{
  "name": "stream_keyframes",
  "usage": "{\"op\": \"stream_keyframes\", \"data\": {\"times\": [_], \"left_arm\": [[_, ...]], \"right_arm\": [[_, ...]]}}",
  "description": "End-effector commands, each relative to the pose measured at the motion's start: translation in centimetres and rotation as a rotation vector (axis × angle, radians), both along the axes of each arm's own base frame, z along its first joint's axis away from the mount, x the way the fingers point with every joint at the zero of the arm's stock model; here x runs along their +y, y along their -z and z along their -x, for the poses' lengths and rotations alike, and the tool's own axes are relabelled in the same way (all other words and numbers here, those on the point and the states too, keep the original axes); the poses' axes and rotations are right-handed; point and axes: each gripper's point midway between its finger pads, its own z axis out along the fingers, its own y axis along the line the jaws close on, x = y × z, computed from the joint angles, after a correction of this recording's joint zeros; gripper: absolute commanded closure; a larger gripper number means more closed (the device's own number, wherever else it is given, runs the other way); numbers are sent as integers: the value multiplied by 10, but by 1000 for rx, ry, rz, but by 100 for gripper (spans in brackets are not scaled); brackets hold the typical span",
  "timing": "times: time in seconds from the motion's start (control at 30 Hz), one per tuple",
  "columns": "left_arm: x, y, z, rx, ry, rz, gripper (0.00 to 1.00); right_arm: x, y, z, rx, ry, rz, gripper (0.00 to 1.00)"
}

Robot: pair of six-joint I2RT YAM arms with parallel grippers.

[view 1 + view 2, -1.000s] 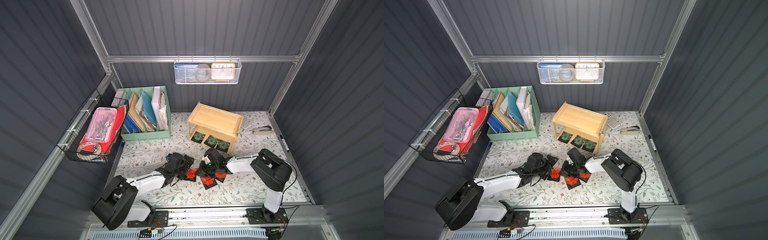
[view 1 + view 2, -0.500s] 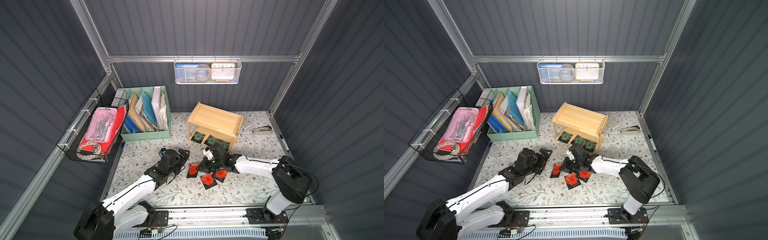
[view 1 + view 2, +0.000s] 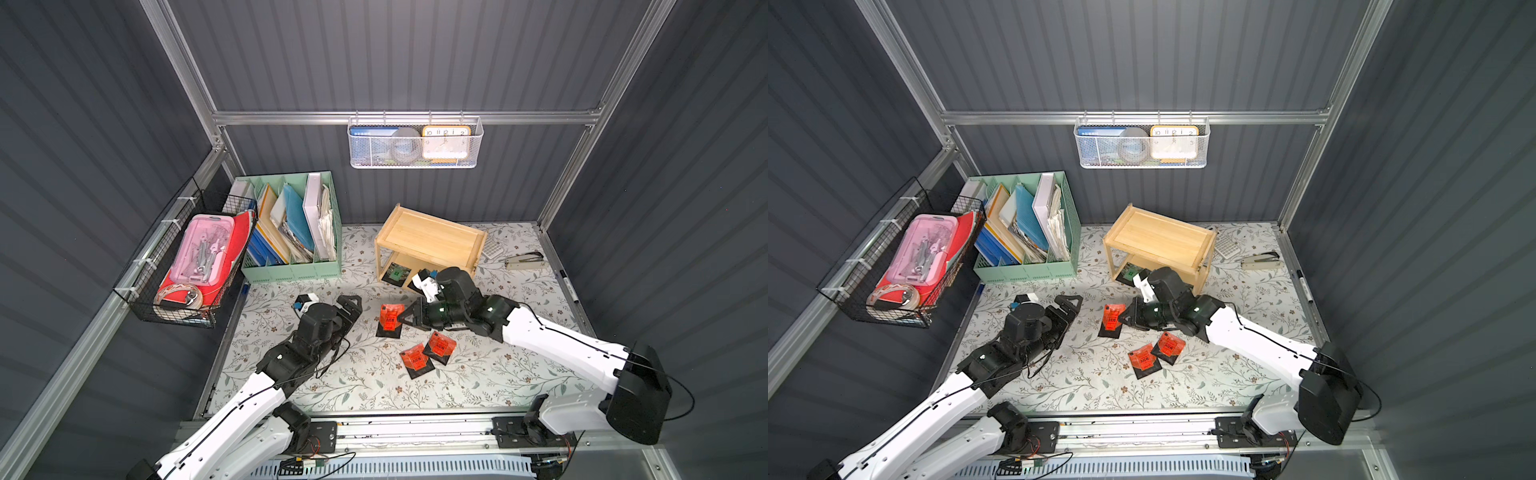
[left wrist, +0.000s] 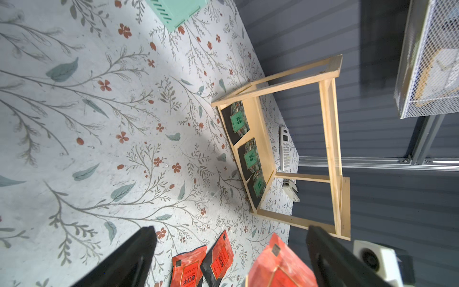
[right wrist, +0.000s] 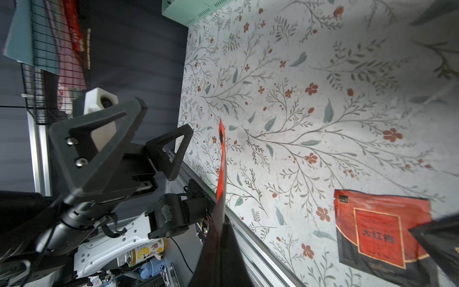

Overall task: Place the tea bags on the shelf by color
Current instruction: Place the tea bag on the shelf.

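Your right gripper (image 3: pixel 409 319) is clamped on one red tea bag (image 3: pixel 390 318), pinching one edge so the sachet stands up on its side just in front of the open lower tier of the shelf (image 3: pixel 430 243). The right arm reaches in well above the table with its forearm stretched out. Its wrist is bent sideways, right below the shelf's front edge.

Your left gripper (image 3: pixel 351 306) has its jaws spread wide with nothing between them. It sits out in front of the shelf and off past its left end, pointing toward the held bag but apart from it. That arm is stretched long and raised too.

In both top views the right wrist covers most of the shelf's lower tier, so you see only one green label there. The left wrist view shows all three green tea bags (image 4: pixel 237 121) (image 4: pixel 250 157) (image 4: pixel 258 185) lying in a row along the front of that tier.

In the right wrist view the held bag is edge-on, a thin red sliver, and its gripped end is lost in dark blur. Its lower corner is clear of the floral mat (image 3: pixel 332 386).

The two other red tea bags (image 3: pixel 417 360) (image 3: pixel 441 345) lie flat on the mat, side by side, farther from the shelf than the held one.

A second ago both arms were bunched up with elbows high and both grippers crowded over the red bags. Since then the arms have stretched out, the left gripper has drawn off sideways, and the held bag has been tipped up.
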Motion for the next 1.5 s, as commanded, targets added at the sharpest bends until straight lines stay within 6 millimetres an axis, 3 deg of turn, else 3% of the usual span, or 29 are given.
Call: {"op": "stream_keyframes", "data": {"times": [0.0, 0.3, 0.43, 0.63, 1.1, 1.47], "left_arm": [[12, -14, 4, -42, -3, -73, 0], [7, -56, 9, -164, 114, -170, 0], [-1, -61, 13, -190, 180, -179, 0], [3, -62, 14, -187, 144, -142, 0], [-13, -60, 0, -211, 150, -62, 0], [-17, -50, -6, -187, 140, -44, 0]], "right_arm": [[-11, -12, -3, -15, 42, 32, 100], [-29, -60, -30, -40, 182, -66, 100], [-44, -81, -50, -35, 236, -119, 100], [-62, -102, -82, -12, 220, -169, 100], [-73, -123, -130, -39, 176, -183, 100], [-72, -110, -156, -28, 174, -154, 100]]}}
